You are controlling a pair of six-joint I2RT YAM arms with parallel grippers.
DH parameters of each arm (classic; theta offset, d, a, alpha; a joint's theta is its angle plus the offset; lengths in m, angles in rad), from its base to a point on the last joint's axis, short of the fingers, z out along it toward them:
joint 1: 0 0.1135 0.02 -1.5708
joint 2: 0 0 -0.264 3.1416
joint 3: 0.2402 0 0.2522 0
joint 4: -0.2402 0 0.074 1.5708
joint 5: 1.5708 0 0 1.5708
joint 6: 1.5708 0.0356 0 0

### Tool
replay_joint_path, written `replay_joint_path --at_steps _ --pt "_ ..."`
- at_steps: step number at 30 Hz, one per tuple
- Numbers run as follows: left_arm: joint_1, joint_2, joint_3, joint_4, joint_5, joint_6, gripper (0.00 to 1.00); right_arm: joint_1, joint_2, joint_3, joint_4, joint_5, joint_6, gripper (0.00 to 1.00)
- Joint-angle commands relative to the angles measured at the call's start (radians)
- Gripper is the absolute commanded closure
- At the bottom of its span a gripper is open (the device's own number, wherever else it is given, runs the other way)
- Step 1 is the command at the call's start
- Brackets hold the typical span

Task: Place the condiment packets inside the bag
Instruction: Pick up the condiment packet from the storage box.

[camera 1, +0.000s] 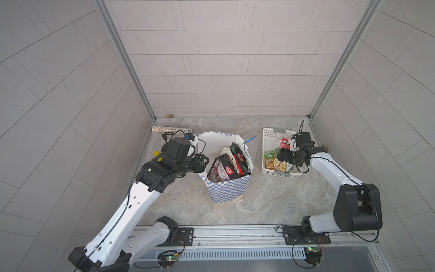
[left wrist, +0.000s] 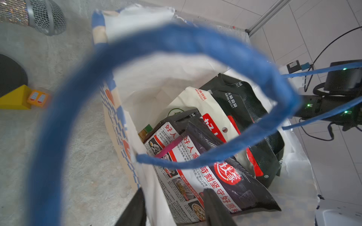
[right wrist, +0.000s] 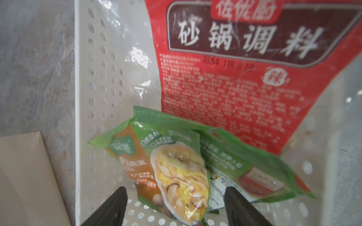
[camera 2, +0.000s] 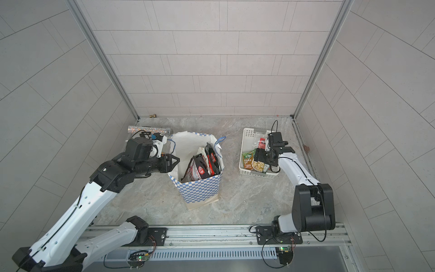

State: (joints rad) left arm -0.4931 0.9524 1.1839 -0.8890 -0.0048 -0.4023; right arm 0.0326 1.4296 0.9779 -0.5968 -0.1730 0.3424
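Several flat, glossy black-and-red condiment packets (camera 1: 223, 169) already stand inside the tall blue-and-white checkered paper bag (camera 1: 226, 190), which is upright on the grey marbled surface (camera 1: 270, 200). More packets wait in the white perforated plastic basket (camera 1: 268, 134) off to its side.

The right claw (right wrist: 174, 211) hangs open above the crumpled green-orange pouch (right wrist: 166, 166), gripping nothing. The large red pouch (right wrist: 244, 78) leans on the basket wall behind it. We see three risks here:

- The green-orange pouch lies close to the basket wall, so a descending finger could strike the plastic and shove the basket.
- A second green pouch (right wrist: 244, 166) is tucked under the first, so a deep pinch might lift both and drop one on the way.
- The film is glossy, so a shallow pinch may simply slide off.

The left claw (left wrist: 176, 209) is also open, with its jaws on either side of the bag's near wall (we cannot tell whether they touch it). With nothing pinching that wall, the paper could sag inward and narrow the mouth.

Our bigger worry is the thin blue cord handle (left wrist: 176, 37), which loops right in front of the left wrist camera. If that arm pulls away carelessly, the cord could catch and drag or tip the bag.

The packets inside also reach toward the rim on one side. Another one dropped there might perch on top and slide out.
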Motion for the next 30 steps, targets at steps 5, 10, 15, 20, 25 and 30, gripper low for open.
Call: replay_joint_path --at_steps 5,10,15,20,25,30 --pt "0.002 -0.053 0.049 -0.102 -0.109 0.008 0.4 -0.002 0.072 -0.046 0.153 -0.05 -0.014 0.24" --pt "0.001 -0.06 0.031 -0.142 -0.115 0.0 0.39 -0.001 0.055 -0.086 0.193 -0.058 -0.017 0.46" --pt "0.002 -0.083 0.007 -0.161 -0.11 -0.015 0.38 -0.001 -0.034 -0.125 0.232 -0.032 -0.015 0.92" --pt "0.002 -0.111 -0.012 -0.143 -0.078 -0.044 0.37 -0.002 -0.176 -0.142 0.232 0.004 0.003 1.0" --pt "0.002 -0.115 -0.042 -0.127 -0.064 -0.072 0.37 0.001 -0.386 -0.143 0.212 0.02 0.034 1.0" --pt "0.002 -0.126 -0.055 -0.087 -0.05 -0.102 0.37 0.06 -0.585 -0.084 0.186 0.025 0.05 1.0"
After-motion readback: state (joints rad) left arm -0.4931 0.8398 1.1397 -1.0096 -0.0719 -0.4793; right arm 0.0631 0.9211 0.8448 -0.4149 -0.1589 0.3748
